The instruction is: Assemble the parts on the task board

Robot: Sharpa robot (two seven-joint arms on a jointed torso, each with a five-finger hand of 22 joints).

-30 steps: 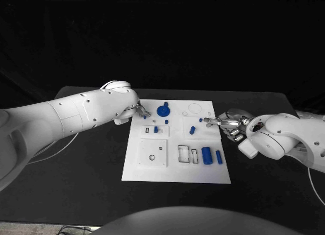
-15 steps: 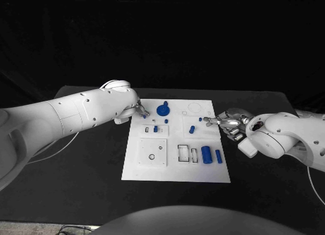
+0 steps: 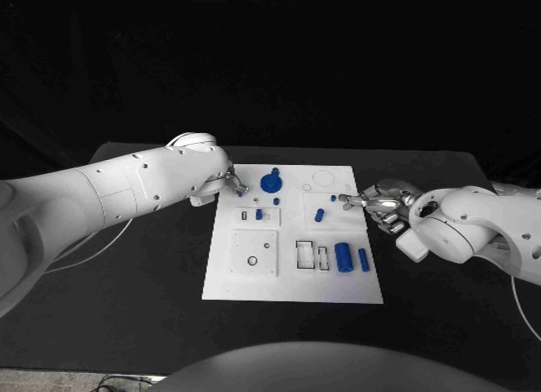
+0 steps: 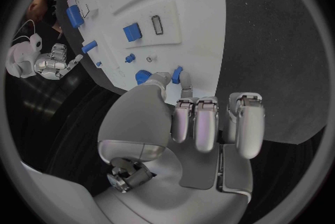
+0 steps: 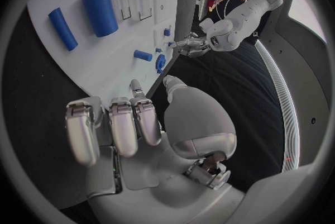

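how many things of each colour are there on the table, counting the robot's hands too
blue pieces: 9
white board: 1
silver hands: 2, the left hand and the right hand
total: 12

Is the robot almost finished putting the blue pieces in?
Not yet. Two blue cylinders lie loose beside empty slots on the white board. The left robot hand pinches a small blue piece at the board's edge. The right robot hand holds nothing.
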